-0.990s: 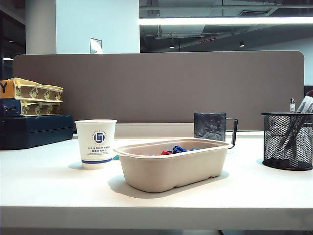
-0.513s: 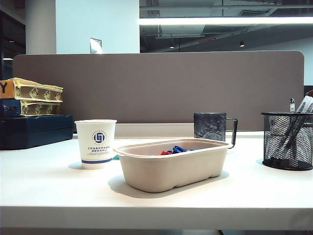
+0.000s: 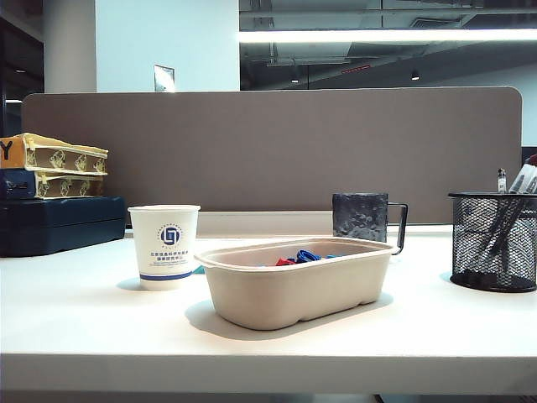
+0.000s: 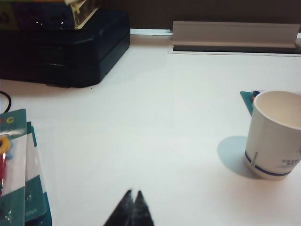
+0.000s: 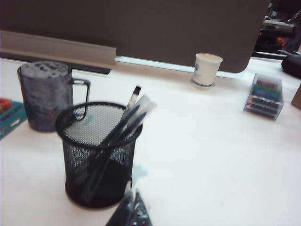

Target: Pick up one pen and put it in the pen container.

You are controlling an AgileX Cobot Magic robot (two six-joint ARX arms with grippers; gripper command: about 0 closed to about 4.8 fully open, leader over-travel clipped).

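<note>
Keeping left hand (image 4: 132,203) and right hand (image 5: 131,202) closed, empty; we judge pens (image 5: 123,123) already parked in black wire-mesh container (image 5: 98,162).

Exterior: low, table-level; wrists look down close.

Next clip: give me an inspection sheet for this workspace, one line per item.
Surface: white table, no spills seen.
Job's things: pens stand in the mesh pen container; no loose pen seen.
Clutter: paper cup, beige tray with blue and red items, grey mug, dark case, packets.
Grippers: left gripper shut, empty, over bare table; right gripper shut, empty, beside the container.
Cables: thin black one beside the packets.
Surroundings: brown divider.
</note>
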